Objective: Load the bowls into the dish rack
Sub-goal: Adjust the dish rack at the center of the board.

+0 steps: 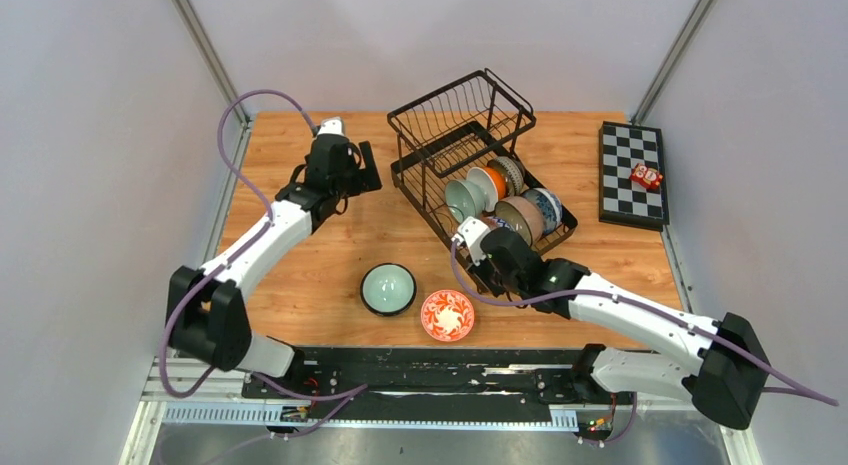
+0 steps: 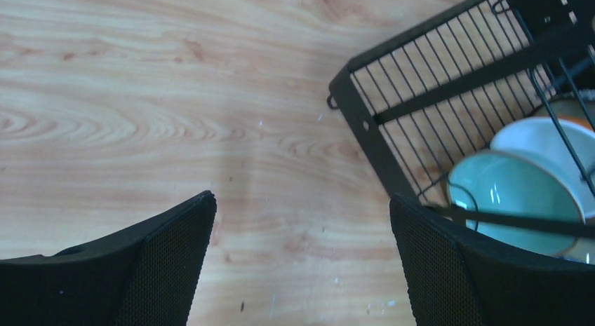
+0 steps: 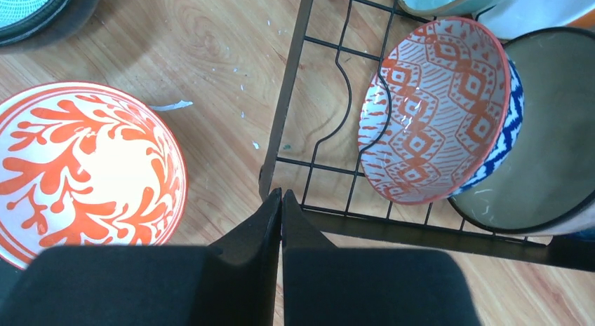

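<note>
The black wire dish rack stands at the table's back centre. Several bowls stand on edge in its base, among them a pale green bowl, a white one and a red-patterned one. A pale green bowl with a dark outside and an orange-red floral bowl sit on the table in front. My left gripper is open and empty, left of the rack. My right gripper is shut and empty at the rack's near corner, beside the floral bowl.
A flat checkered board with a small red object lies at the back right. Grey walls stand round the table. Bare wood lies under the left gripper.
</note>
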Robot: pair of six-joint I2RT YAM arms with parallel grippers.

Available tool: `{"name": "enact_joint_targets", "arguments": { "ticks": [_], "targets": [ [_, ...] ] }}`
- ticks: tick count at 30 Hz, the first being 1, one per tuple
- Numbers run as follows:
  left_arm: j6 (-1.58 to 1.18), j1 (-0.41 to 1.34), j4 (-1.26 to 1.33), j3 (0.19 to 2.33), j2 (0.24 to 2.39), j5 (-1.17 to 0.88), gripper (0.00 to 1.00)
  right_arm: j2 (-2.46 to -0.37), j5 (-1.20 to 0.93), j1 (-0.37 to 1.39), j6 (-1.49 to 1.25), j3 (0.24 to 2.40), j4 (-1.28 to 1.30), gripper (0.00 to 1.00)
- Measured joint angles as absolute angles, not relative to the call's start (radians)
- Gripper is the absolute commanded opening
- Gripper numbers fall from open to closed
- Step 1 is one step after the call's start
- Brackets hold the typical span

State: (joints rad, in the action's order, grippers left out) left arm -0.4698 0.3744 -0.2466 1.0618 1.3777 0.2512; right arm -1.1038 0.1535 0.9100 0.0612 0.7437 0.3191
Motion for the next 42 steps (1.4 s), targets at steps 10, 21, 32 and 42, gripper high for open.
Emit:
{"name": "enact_joint_targets", "arguments": {
  "ticks": [10, 21, 32, 42],
  "targets": [
    [-0.451, 0.282, -0.160, 1.266, 1.710, 0.060, 0.92, -0.950, 0.139, 0.914, -0.025, 0.680, 0.315, 0.09],
    [-0.411, 0.228, -0.151, 1.469, 1.960, -0.107, 0.85, -0.752, 0.199, 0.914, -0.238, 0.650, 0.318, 0.32],
    [-0.354, 0.215, -0.144, 1.621, 2.165, -0.281, 0.79, -0.741, 0.324, 0.914, -0.450, 0.620, 0.326, 0.48],
    [-0.321, 0.215, -0.152, 1.755, 2.268, -0.390, 0.52, -0.854, 0.367, 0.881, -0.595, 0.617, 0.323, 0.51]
  ]
}}
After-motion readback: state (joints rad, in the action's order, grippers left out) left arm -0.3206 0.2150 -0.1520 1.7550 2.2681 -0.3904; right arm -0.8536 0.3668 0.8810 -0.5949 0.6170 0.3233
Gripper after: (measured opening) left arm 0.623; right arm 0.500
